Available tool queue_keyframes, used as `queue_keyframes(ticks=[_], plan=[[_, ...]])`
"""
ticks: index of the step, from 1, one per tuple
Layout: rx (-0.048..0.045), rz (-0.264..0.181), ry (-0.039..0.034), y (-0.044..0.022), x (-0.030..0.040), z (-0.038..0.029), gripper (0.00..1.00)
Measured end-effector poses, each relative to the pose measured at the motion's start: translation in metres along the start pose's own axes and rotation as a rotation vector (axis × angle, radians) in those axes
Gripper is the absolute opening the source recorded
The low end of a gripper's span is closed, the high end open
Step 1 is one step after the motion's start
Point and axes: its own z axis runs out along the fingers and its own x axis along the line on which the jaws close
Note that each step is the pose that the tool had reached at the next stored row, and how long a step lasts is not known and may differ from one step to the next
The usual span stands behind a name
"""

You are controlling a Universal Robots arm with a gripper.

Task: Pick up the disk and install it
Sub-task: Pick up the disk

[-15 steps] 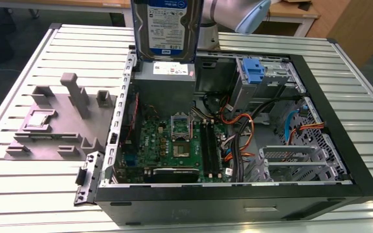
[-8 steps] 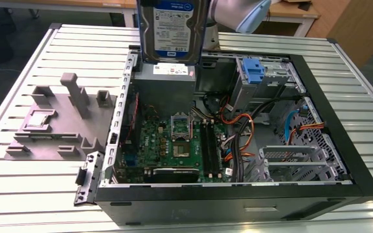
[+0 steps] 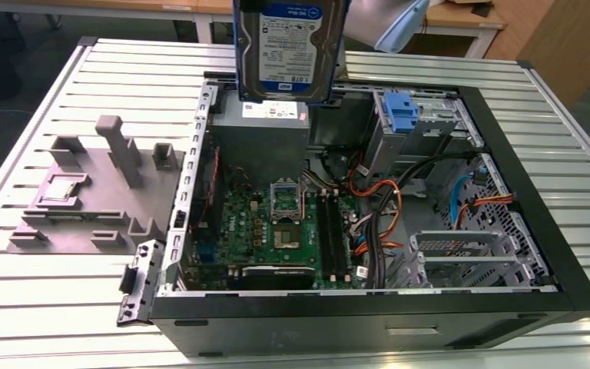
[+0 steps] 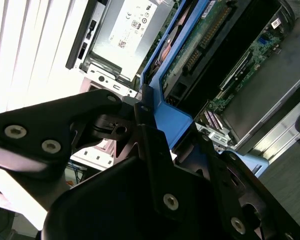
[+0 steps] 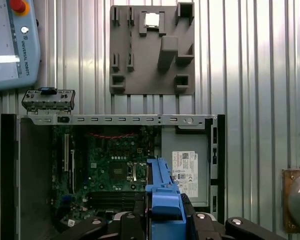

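The gripper point(image 5: 165, 222) is clamped on the disk point(image 5: 162, 192). Its black fingers point(image 5: 127, 225) close against either side of the blue carrier rail, though the contact itself is hidden behind the linkage. In the exterior view the disk point(image 3: 286, 50) hangs upright over the open computer case point(image 3: 377, 315), label outward. Its upper end is cut off by the frame edge, and its lower edge covers part of the power supply point(image 3: 259, 131). How high it hangs above the case cannot be judged.

Inside the case, in the first wrist view, the rail sits edge-on over the line where the motherboard point(image 3: 274, 223) meets the power supply. The drive cage point(image 3: 418, 115) with its blue bracket stands in a far corner of the case.

Outside the case, on the slatted table point(image 3: 49, 323), a grey fixture plate point(image 3: 80, 200) lies alongside the motherboard wall. A teach pendant point(image 5: 10, 50), partly cropped, lies further out.
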Motion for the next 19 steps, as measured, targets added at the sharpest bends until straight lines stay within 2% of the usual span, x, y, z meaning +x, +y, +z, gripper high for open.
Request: queue_keyframes(ticks=[11, 14, 16, 19], plan=[[0.0000, 0.000, 0.0000, -0.0004, 0.0000, 0.0000, 0.37], [0.0000, 0.000, 0.0000, -0.0040, 0.0002, 0.0003, 0.37], [-0.0001, 0.000, 0.0001, -0.0049, 0.0023, 0.0009, 0.37], [0.0001, 0.000, 0.0000, -0.0060, 0.0091, 0.0024, 0.37]])
